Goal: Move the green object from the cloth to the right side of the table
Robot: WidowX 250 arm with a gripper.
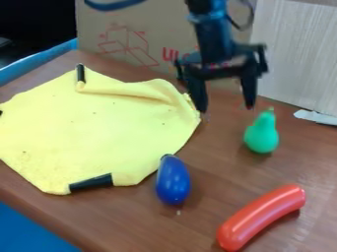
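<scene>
The black two-finger gripper (pixel 225 109) hung from the top of the frame, right of centre, its fingers spread wide apart and pointing down. The green pear-shaped object (pixel 262 134) stood at the right of the frame, a little above mid-height, stem up, on the bare brown wooden table (pixel 131 211). It was off the cloth, well apart from it, and sat just below and to the right of the gripper's right-hand fingertip in the picture.

The yellow cloth (pixel 99 128) spread over the left and centre of the frame, its upper right part rucked into a fold. One black strip (pixel 91 182) lay at its lower edge and another black strip (pixel 80 73) at its top corner. A glossy blue eggplant-shaped object (pixel 173 182) lay just beside the cloth's lower right edge, below centre, with its stem end toward the cloth. A curved, shiny red sausage-shaped object (pixel 261 216) lay slantwise at the lower right. Behind the table stood brown cardboard (pixel 138 37) at the upper middle and a pale ribbed panel (pixel 296 54) at the upper right.
</scene>
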